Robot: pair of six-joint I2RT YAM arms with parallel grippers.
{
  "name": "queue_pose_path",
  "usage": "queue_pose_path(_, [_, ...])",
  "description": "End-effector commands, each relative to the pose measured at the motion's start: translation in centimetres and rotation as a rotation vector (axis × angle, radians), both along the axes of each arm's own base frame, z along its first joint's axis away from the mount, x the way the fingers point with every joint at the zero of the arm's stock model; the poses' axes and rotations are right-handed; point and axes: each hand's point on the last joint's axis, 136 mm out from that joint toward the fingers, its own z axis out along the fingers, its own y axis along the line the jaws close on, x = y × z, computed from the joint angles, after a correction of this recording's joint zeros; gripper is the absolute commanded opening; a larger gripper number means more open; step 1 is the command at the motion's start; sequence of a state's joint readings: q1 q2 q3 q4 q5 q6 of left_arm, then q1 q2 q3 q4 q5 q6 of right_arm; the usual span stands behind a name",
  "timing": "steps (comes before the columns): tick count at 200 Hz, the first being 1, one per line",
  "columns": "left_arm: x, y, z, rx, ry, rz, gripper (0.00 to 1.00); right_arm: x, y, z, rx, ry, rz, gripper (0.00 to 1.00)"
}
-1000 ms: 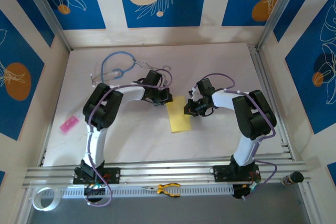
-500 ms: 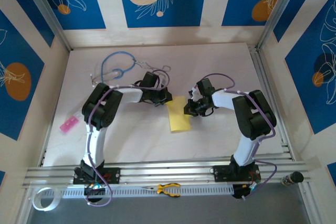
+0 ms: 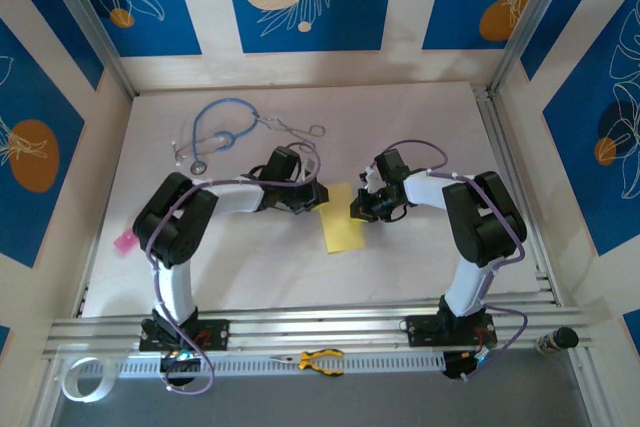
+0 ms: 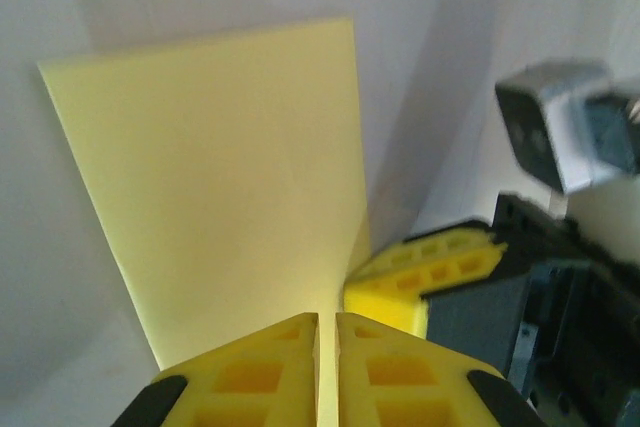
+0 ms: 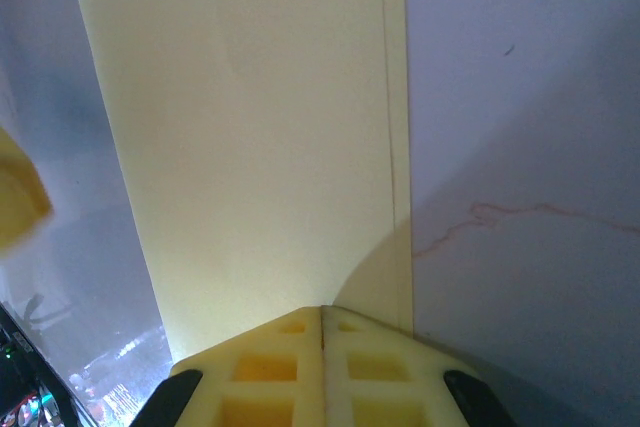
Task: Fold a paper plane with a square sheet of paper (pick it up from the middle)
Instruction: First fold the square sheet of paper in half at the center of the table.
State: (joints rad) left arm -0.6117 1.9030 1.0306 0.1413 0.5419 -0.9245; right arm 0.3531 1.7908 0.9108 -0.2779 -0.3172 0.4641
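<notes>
Overhead, the pale-yellow sheet point(image 3: 344, 231) lies mid-desk point(image 3: 420, 127), between the left gripper point(image 3: 318, 196) and the right gripper point(image 3: 357, 209). Left wrist: jaws a slit apart at the sheet's edge. Right wrist: fingers pressed together at the sheet's edge.

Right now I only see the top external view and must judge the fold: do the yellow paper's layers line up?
Observer: Not quite; in the right wrist view the paper shows a narrow strip of one layer past the other's edge.
Operator: Right claw shut?
Observer: Yes, the right claw has its fingers together, at the paper's near edge.
Operator: And the left?
Observer: The left claw shows a thin slit between its fingers; whether it pinches paper is unclear.
</notes>
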Motion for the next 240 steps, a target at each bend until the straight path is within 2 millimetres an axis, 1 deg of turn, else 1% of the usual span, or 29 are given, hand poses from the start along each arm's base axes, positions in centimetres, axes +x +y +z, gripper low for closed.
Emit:
queue_pose_path(1, [-1.5,-0.5,-0.2,-0.011,0.018,-0.007,0.13,-2.1,-2.1,-2.6,-0.121,0.096,-0.016,0.00])
queue_pose_path(15, [-2.5,-0.9,-0.7,-0.012,0.034,-0.032,0.12,-2.1,-2.1,-2.6,-0.121,0.097,-0.016,0.00])
queue_pose_path(33, [-3.7,-0.7,-1.7,0.018,0.051,-0.042,0.12,-2.1,-2.2,-2.6,-0.121,0.096,-0.016,0.00])
queue_pose_path(65, [-4.9,0.3,-3.3,0.065,0.069,-0.042,0.11,-2.1,-2.1,-2.6,-0.122,0.098,-0.015,0.00])
queue_pose_path(88, [-5.6,1.5,-4.8,0.141,0.081,-0.062,0.11,-2.1,-2.1,-2.6,-0.122,0.098,-0.015,0.00])
queue_pose_path(98, [-5.8,1.7,-5.1,0.152,0.082,-0.069,0.11,-2.1,-2.1,-2.6,-0.122,0.098,-0.015,0.00])
queue_pose_path(111, [-5.9,1.7,-4.7,0.144,0.071,-0.068,0.12,-2.1,-2.2,-2.6,-0.122,0.099,-0.016,0.00])
queue_pose_path(122, [-5.7,1.4,-3.7,0.120,0.054,-0.071,0.12,-2.1,-2.2,-2.6,-0.122,0.098,-0.017,0.00])
queue_pose_path(152, [-5.2,0.0,-0.2,0.056,0.008,-0.077,0.15,-2.1,-2.1,-2.6,-0.122,0.098,-0.016,0.00])
queue_pose_path(171, [-5.2,-0.7,0.7,0.019,0.008,-0.078,0.14,-2.1,-2.2,-2.6,-0.124,0.097,-0.017,0.00])
queue_pose_path(192, [-6.1,-1.9,0.9,-0.017,0.028,-0.103,0.13,-2.0,-2.2,-2.6,-0.124,0.097,-0.017,0.00])
queue_pose_path(208, [-7.1,-2.4,0.3,-0.014,0.045,-0.129,0.12,-2.1,-2.1,-2.6,-0.123,0.098,-0.016,0.00])
queue_pose_path(240, [-8.9,-2.3,-1.5,0.018,0.078,-0.141,0.11,-2.1,-2.2,-2.7,-0.125,0.100,-0.018,0.00])
